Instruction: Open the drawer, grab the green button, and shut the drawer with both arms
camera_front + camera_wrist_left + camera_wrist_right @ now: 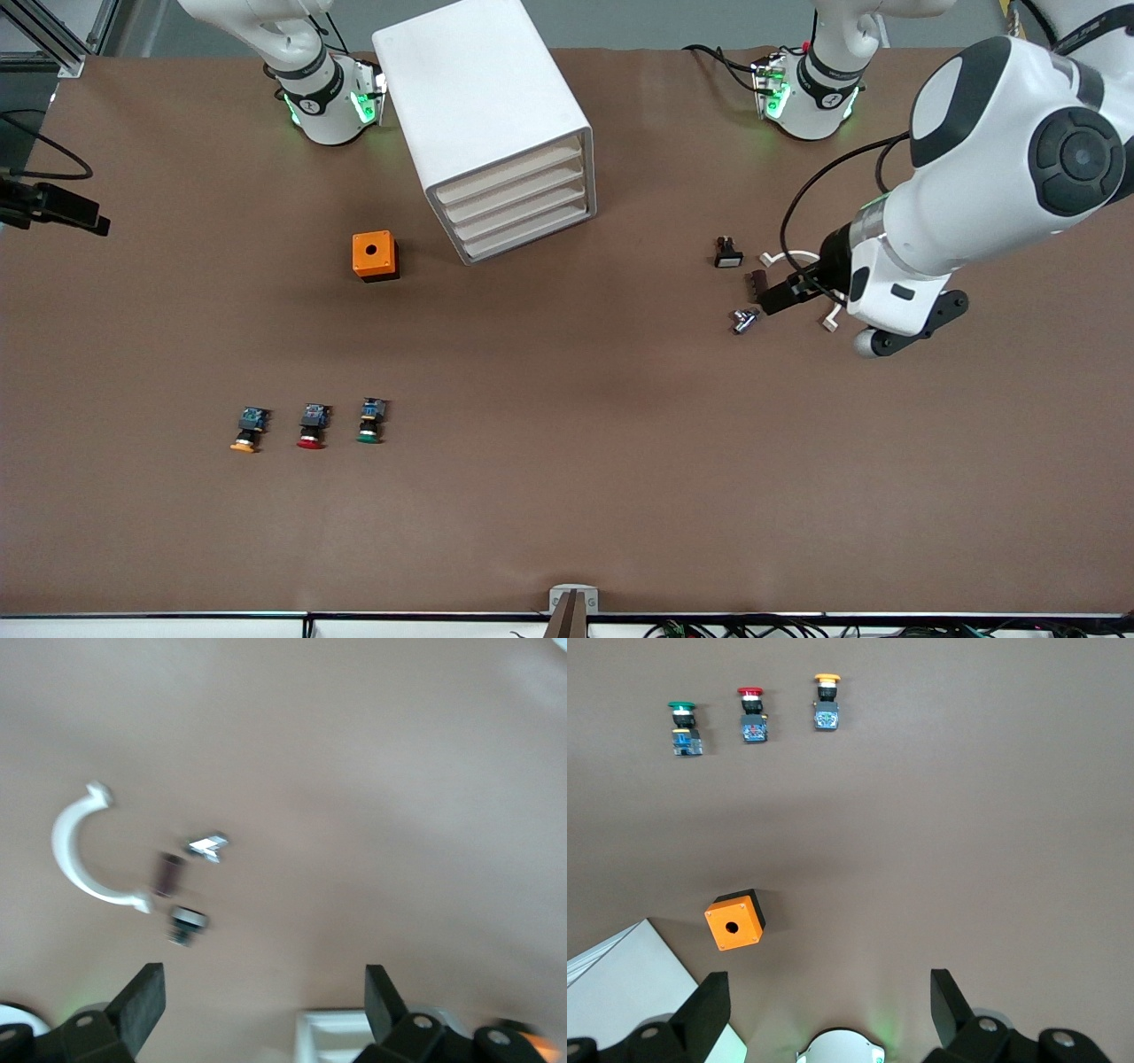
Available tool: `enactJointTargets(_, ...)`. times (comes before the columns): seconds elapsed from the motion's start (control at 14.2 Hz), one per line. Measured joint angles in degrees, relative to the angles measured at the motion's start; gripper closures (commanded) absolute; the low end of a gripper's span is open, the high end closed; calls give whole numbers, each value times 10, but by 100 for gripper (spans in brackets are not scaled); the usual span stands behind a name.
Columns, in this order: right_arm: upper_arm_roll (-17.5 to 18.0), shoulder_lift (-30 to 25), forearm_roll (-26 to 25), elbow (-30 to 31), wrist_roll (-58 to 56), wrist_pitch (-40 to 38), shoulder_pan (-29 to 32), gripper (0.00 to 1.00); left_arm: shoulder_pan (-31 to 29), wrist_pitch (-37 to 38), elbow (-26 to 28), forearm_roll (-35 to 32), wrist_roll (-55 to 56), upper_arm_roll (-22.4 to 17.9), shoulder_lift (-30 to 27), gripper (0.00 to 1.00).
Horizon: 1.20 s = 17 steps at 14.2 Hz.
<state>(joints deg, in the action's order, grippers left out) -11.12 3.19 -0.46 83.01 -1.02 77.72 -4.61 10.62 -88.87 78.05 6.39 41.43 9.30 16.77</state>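
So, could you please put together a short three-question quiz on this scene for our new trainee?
1. True or false: every drawer of the white drawer cabinet is shut.
2. Which cap sits in the middle of the three-button row? A) green button B) red-capped button C) yellow-orange-capped button
3. Fill in: the left gripper, open, hangs over the small parts at the ____ arm's end of the table; the right gripper, also open, waits off to the side of the orange box.

Key: 1 true; 2 B; 3 left.
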Motion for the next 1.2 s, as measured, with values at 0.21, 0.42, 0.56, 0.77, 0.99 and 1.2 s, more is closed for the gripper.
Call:
enactJointTargets(0.21,4,-16,4,0,0,0,0,0,-30,35,0,-25,-90,0,-12,1)
enactJointTargets(0.42,21,-20,4,0,0,1,6,0,-80,44,1,-25,-165,0,-28,1)
enactJointTargets(0.56,48,-21,4,0,0,4,25,0,-104,51,2,-25,-214,-1,-37,1)
enactJointTargets(0.77,60,-24,4,0,0,6,35,0,-112,57,27,-30,-264,-20,-60,1)
enactJointTargets(0.99,61,-26,4,1,0,6,36,0,-118,32,90,-32,-318,-42,-103,1)
enactJointTargets(1.2,62,-27,4,1,0,7,36,0,-135,-14,165,-32,-352,-49,-153,1)
